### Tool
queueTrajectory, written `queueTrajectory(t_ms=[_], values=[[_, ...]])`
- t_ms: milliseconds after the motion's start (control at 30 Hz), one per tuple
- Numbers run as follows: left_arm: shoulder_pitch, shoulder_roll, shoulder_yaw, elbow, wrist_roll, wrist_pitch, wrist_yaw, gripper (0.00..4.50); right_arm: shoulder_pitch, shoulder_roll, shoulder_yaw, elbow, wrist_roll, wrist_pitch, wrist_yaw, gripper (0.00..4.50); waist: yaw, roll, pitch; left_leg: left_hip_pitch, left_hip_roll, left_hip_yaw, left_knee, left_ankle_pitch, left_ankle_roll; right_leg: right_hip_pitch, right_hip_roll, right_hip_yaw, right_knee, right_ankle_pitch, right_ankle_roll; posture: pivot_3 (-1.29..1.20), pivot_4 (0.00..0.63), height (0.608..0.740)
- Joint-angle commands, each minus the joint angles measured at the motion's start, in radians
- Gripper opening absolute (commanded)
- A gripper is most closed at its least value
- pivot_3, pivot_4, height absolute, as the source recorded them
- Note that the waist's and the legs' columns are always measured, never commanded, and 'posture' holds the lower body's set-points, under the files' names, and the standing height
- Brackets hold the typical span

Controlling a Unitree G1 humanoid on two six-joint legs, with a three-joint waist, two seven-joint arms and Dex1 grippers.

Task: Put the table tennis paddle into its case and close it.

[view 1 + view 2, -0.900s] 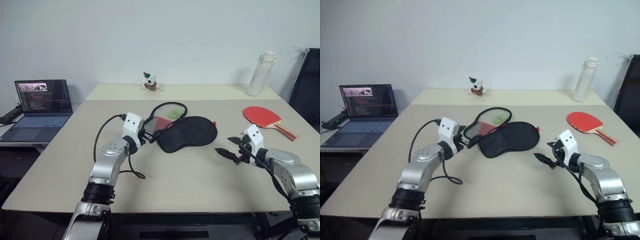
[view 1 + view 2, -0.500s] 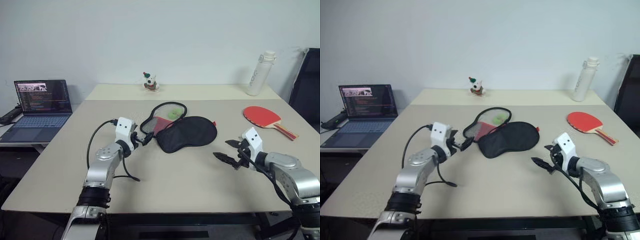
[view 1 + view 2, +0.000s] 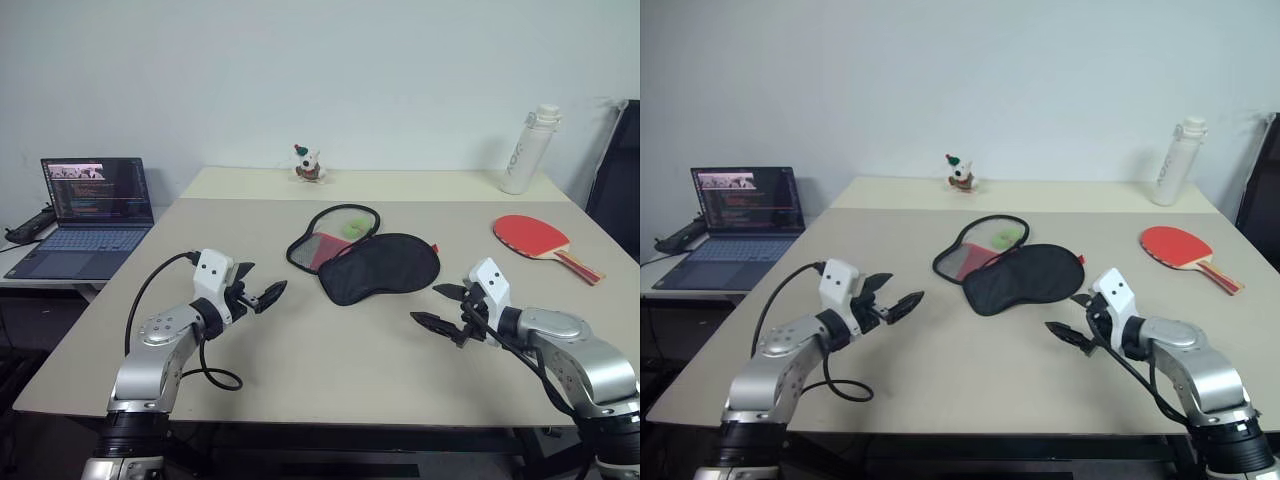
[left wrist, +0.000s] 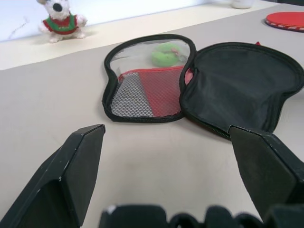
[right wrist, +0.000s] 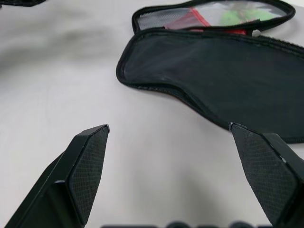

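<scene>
Red-faced wooden-handled table tennis paddle (image 3: 541, 240): near beige tabletop's (image 3: 330, 350) right edge | soft black fabric case (image 3: 365, 259): unzipped, mid-table | left gripper (image 3: 256, 293), right gripper (image 3: 436, 311): fingers spread, empty

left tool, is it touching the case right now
Apart. In the left eye view the left tool hangs open over bare table, with a clear strip of tabletop between it and the case.
</scene>
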Motion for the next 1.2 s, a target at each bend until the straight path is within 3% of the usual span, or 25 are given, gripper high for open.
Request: queueTrajectory(t_ms=[33, 467, 867, 1200], values=[[-0.007, 0.032, 0.009, -0.055, -0.032, 0.007, -0.048, 4.50, -0.010, -0.012, -0.035, -0.043, 0.030, 0.000, 0.009, 4.47, -0.003, 0.000, 0.000, 0.000, 0.000, 0.000, 0.000, 0.000, 0.000, 0.000, 0.000, 0.000, 0.000, 0.000, 0.000, 0.00, 0.150, 0.740], [-0.055, 0.067, -0.053, -0.019, -0.004, -0.016, -0.142, 4.50, -0.027, 0.000, -0.016, -0.052, 0.057, 0.037, -0.005, 4.47, -0.005, 0.000, 0.000, 0.000, 0.000, 0.000, 0.000, 0.000, 0.000, 0.000, 0.000, 0.000, 0.000, 0.000, 0.000, 0.00, 0.150, 0.740], [-0.110, 0.074, -0.093, 0.068, -0.005, -0.032, -0.267, 4.50, -0.120, 0.197, -0.002, -0.093, 0.091, 0.281, -0.237, 4.47, -0.008, 0.000, 0.000, 0.000, 0.000, -0.001, 0.000, 0.000, 0.000, -0.001, 0.001, 0.000, 0.001, 0.000, 0.000, 0.00, 0.150, 0.740], [-0.364, -0.022, -0.247, 0.467, 0.125, -0.236, -0.399, 4.50, -0.087, 0.053, -0.079, -0.218, 0.218, 0.342, -0.128, 4.47, -0.002, 0.000, 0.000, -0.001, -0.002, 0.000, 0.000, 0.000, 0.000, -0.001, 0.001, -0.003, -0.001, 0.000, 0.000, 0.00, 0.150, 0.740]])
